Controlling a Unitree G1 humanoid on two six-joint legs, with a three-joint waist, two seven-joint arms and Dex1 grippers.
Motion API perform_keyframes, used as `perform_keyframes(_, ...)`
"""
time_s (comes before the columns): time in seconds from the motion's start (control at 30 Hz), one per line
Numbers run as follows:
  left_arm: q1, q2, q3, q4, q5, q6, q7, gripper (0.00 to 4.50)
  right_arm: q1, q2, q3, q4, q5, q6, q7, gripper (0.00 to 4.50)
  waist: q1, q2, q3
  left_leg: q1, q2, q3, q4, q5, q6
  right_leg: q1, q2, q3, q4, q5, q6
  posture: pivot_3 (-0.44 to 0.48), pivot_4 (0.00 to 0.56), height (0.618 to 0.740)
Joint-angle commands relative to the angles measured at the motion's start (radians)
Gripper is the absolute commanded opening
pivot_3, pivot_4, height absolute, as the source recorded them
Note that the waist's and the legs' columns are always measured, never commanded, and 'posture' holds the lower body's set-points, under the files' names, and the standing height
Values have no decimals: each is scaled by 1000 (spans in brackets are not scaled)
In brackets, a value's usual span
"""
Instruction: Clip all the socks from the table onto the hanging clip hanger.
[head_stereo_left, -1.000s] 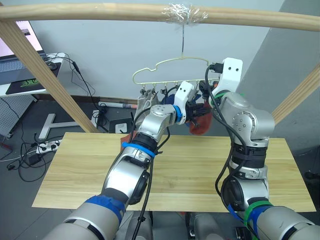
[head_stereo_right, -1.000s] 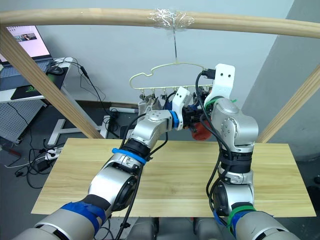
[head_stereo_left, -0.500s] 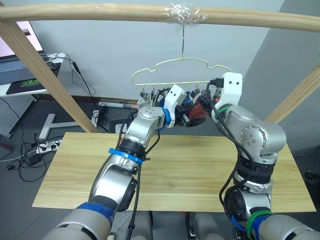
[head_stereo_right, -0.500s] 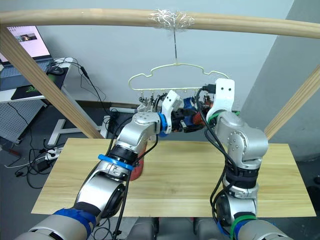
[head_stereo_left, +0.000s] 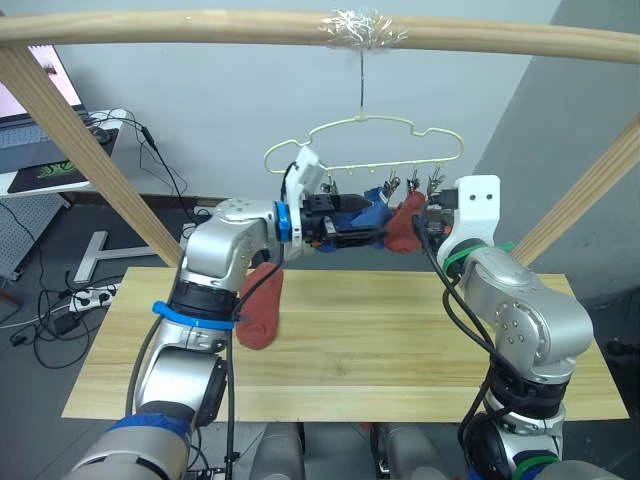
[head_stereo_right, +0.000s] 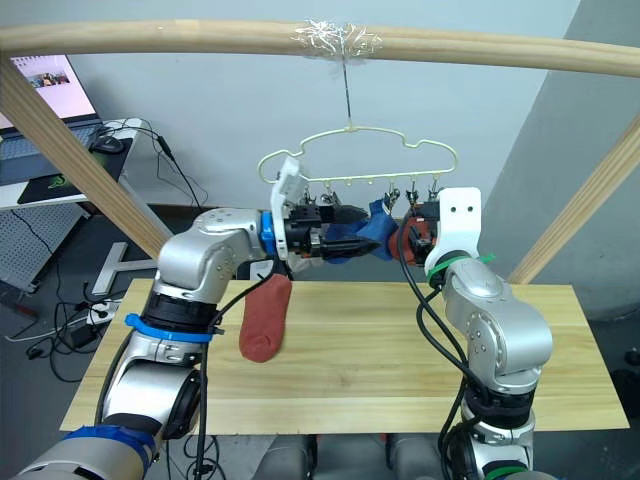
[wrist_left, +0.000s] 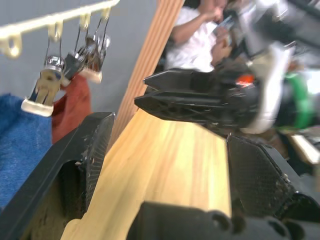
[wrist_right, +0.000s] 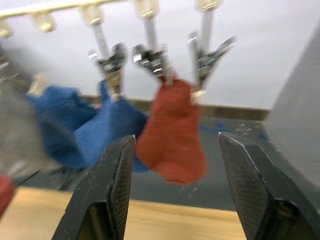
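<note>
two rust-red socks show: one (head_stereo_right: 265, 322) lies at the left on the surface (head_stereo_right: 560, 360), one (wrist_right: 172, 132) is clipped toward the hanger's right. two blue socks (wrist_right: 107, 127) hang beside it. one clip hanger (head_stereo_right: 355, 150). two grippers, left (head_stereo_right: 345, 232) and right (wrist_right: 175, 200).

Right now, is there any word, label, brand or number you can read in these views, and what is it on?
None can be read.
Laptop screen on the white desk: it shows content, too small to read.
Socks, clip hanger, table and both arms: no print that I can make out.
</note>
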Motion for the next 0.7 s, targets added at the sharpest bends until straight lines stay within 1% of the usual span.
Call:
perform_keyframes(0.03,-15,36,33,-45,-50,-10,-35,4112,4,13,15,-45,-34,-77,-27,2732,-1,0,0,0,0,0,0,0,0,0,0,0,1,0,0,13,122,740)
perform_keyframes(0.13,-26,60,39,-36,-52,-46,-47,4112,11,27,28,-31,-60,-124,-41,2732,-1,0,0,1,0,0,0,0,0,0,0,0,3,0,0,8,122,740)
perform_keyframes(0.37,-49,100,44,-20,-70,-53,-60,4112,11,78,18,0,-79,-162,-51,2732,-1,0,0,1,0,0,1,1,1,0,0,0,5,0,0,14,121,740)
perform_keyframes(0.43,-49,102,43,-21,-72,-54,-52,4143,5,89,17,13,-80,-168,-48,2361,-1,0,0,1,0,0,1,1,1,0,0,0,5,0,0,14,121,740)
perform_keyframes(0.5,-46,101,40,-27,-74,-52,-45,4143,-3,99,13,28,-75,-170,-44,1796,-1,0,0,1,0,0,1,1,1,0,0,0,6,0,0,14,121,740)
perform_keyframes(0.57,-42,99,39,-34,-73,-48,-36,4143,-12,111,5,48,-68,-174,-40,1796,-1,0,0,1,0,0,2,2,1,0,0,0,7,0,0,14,121,740)
perform_keyframes(0.6,-39,100,38,-40,-72,-47,-31,4143,-16,115,2,55,-66,-176,-38,1796,-1,0,0,1,0,0,2,2,1,0,0,0,7,0,0,37,125,740)
perform_keyframes(0.7,-34,105,39,-52,-71,-44,-21,4143,-30,116,-9,90,-64,-191,-29,1796,0,0,0,2,0,0,2,2,2,0,0,0,8,0,0,44,128,740)
